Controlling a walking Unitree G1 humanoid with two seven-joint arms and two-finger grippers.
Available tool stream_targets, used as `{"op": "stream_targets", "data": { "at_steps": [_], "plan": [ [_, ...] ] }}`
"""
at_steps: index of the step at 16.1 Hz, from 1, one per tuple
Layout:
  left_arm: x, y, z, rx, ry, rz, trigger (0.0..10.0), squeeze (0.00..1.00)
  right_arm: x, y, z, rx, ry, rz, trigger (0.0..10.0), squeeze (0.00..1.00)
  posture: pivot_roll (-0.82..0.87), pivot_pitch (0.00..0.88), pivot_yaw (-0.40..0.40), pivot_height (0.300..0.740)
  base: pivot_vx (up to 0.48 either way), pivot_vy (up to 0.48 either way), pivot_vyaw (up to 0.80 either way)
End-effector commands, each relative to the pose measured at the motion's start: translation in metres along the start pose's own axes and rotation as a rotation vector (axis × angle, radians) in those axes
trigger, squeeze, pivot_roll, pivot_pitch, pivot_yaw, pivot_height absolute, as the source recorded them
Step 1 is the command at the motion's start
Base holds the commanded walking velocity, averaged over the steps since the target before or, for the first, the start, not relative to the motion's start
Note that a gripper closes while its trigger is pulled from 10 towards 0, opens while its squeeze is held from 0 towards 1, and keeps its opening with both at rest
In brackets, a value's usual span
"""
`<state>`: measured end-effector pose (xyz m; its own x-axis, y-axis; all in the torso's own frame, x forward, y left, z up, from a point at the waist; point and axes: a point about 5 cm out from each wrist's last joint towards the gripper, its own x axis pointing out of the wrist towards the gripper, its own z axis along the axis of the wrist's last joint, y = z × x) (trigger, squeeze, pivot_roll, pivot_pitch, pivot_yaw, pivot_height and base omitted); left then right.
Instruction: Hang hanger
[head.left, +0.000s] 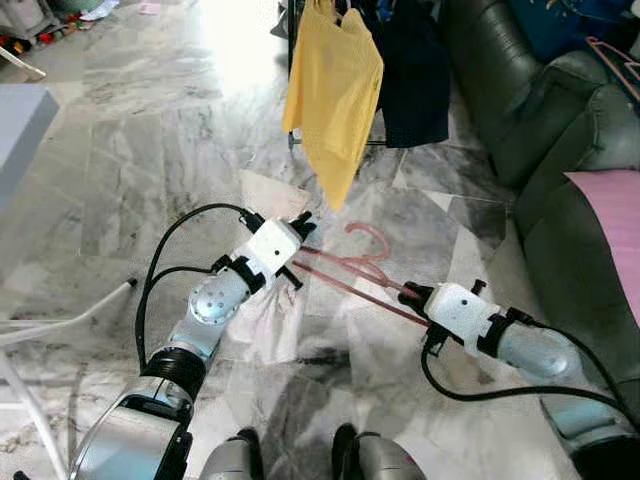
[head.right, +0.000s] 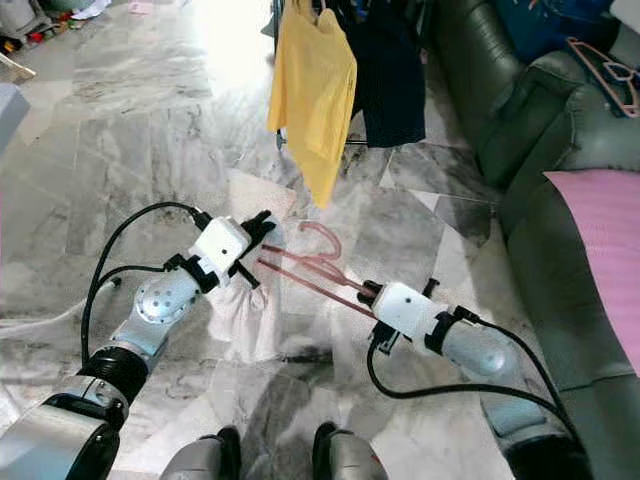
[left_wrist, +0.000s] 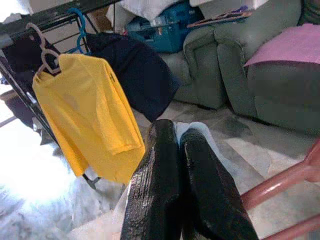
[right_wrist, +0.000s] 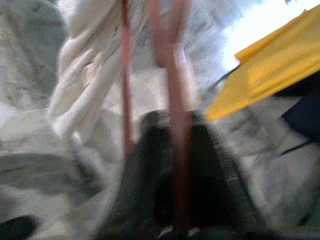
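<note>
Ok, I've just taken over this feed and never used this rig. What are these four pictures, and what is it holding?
Two pictures come from the head's stereo camera, looking down at the robot's own silver arms. The other two come from wrist cameras looking along each gripper's black fingers. The right gripper is shut on a pink hanger. The left gripper is shut on a white cloth that droops toward the marble floor. Ahead, a yellow shirt hangs on a rack beside a dark garment. A green sofa stands on the right.

Pink hanger (head.left: 350, 270), yellow shirt (head.left: 335, 95), navy garment (head.left: 415, 85), grey-veined marble floor (head.left: 130, 150), dark green sofa (head.left: 560, 130)
</note>
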<state>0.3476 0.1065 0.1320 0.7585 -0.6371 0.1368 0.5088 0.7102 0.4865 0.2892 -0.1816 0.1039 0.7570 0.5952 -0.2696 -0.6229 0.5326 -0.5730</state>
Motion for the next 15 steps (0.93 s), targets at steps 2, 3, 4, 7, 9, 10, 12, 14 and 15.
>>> {"op": "stream_targets", "data": {
  "at_steps": [2, 3, 4, 7, 9, 10, 12, 14, 15],
  "plan": [
    [-0.002, -0.001, -0.001, -0.046, -0.007, 0.034, 10.0, 0.00, 0.008, 0.000, 0.000, 0.055, -0.014, -0.114, 10.0, 0.00, -0.19, 0.200, -0.010, 0.740, 0.000, 0.000, 0.00],
    [-0.004, -0.001, -0.002, -0.064, -0.003, 0.041, 10.0, 0.00, 0.009, -0.001, 0.000, 0.068, -0.017, -0.142, 10.0, 0.00, -0.19, 0.199, -0.009, 0.740, 0.000, 0.000, 0.00],
    [-0.005, -0.003, -0.002, -0.090, -0.016, 0.032, 10.0, 0.00, 0.011, -0.003, 0.001, 0.097, -0.030, -0.171, 10.0, 0.00, -0.19, 0.199, -0.009, 0.740, 0.000, 0.000, 0.00],
    [-0.003, -0.013, 0.004, -0.147, -0.067, -0.037, 10.0, 0.00, 0.014, -0.002, 0.006, 0.117, -0.067, -0.152, 10.0, 0.00, -0.19, 0.200, -0.010, 0.740, 0.000, 0.000, 0.00],
    [-0.001, -0.020, 0.008, -0.153, -0.092, -0.092, 10.0, 0.00, 0.019, 0.001, 0.014, 0.125, -0.119, -0.107, 10.0, 0.00, -0.19, 0.200, -0.010, 0.740, 0.000, 0.000, 0.00],
    [0.002, -0.023, 0.012, -0.159, -0.107, -0.116, 10.0, 0.00, 0.021, 0.005, 0.021, 0.143, -0.168, -0.071, 10.0, 0.00, -0.19, 0.200, -0.010, 0.740, 0.000, 0.000, 0.00],
    [0.007, -0.021, 0.020, -0.169, -0.126, -0.124, 10.0, 0.00, 0.020, 0.010, 0.023, 0.153, -0.180, -0.044, 10.0, 0.00, -0.19, 0.201, -0.008, 0.740, 0.000, 0.000, 0.00],
    [0.008, -0.010, 0.022, -0.168, -0.129, -0.092, 10.0, 0.00, 0.015, 0.018, 0.017, 0.167, -0.153, 0.016, 10.0, 0.00, -0.19, 0.200, -0.004, 0.740, 0.000, 0.000, 0.00],
    [0.010, -0.003, 0.023, -0.186, -0.130, -0.069, 10.0, 0.00, 0.013, 0.022, 0.013, 0.184, -0.139, 0.053, 10.0, 0.00, -0.19, 0.200, -0.005, 0.740, 0.000, 0.000, 0.00]
  ]
}}
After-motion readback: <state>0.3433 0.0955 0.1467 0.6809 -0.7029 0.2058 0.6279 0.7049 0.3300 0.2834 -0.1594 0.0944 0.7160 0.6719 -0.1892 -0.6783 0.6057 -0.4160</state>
